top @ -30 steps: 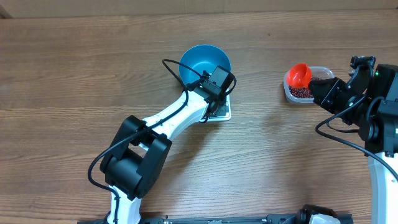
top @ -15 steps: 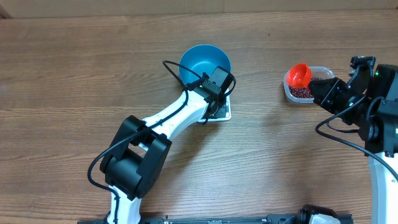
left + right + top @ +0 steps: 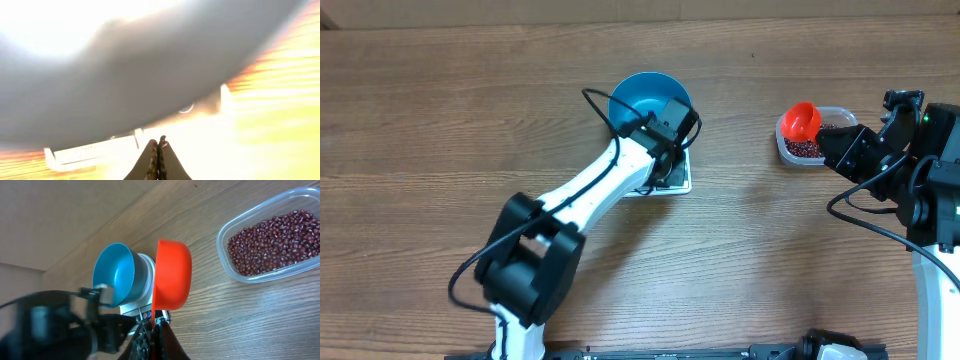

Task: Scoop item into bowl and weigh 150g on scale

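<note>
The blue bowl point(image 3: 642, 98) stands on the white scale point(image 3: 676, 182), and its inside shows plain blue. My left gripper point(image 3: 667, 132) is shut and empty, low against the bowl's near side over the scale. In the blurred left wrist view the bowl point(image 3: 130, 75) fills the frame above the scale point(image 3: 90, 152), with the shut left gripper point(image 3: 158, 145) below. My right gripper point(image 3: 825, 138) is shut on the handle of an orange scoop point(image 3: 801, 120), held above the beans point(image 3: 804, 148). In the right wrist view the right gripper point(image 3: 155, 330) holds the scoop point(image 3: 172, 272), with the bowl point(image 3: 115, 272), the scale point(image 3: 145, 311) and the beans point(image 3: 275, 240) beyond.
The beans lie in a clear plastic tub point(image 3: 842, 113) at the right of the wooden table point(image 3: 440, 130). The tub point(image 3: 227, 265) sits to the right of the scoop in the right wrist view. The left arm point(image 3: 590, 195) stretches diagonally from the front edge to the scale.
The left arm's lower links have swung left and its gripper has edged up toward the bowl. The right arm and the scoop have not moved.
</note>
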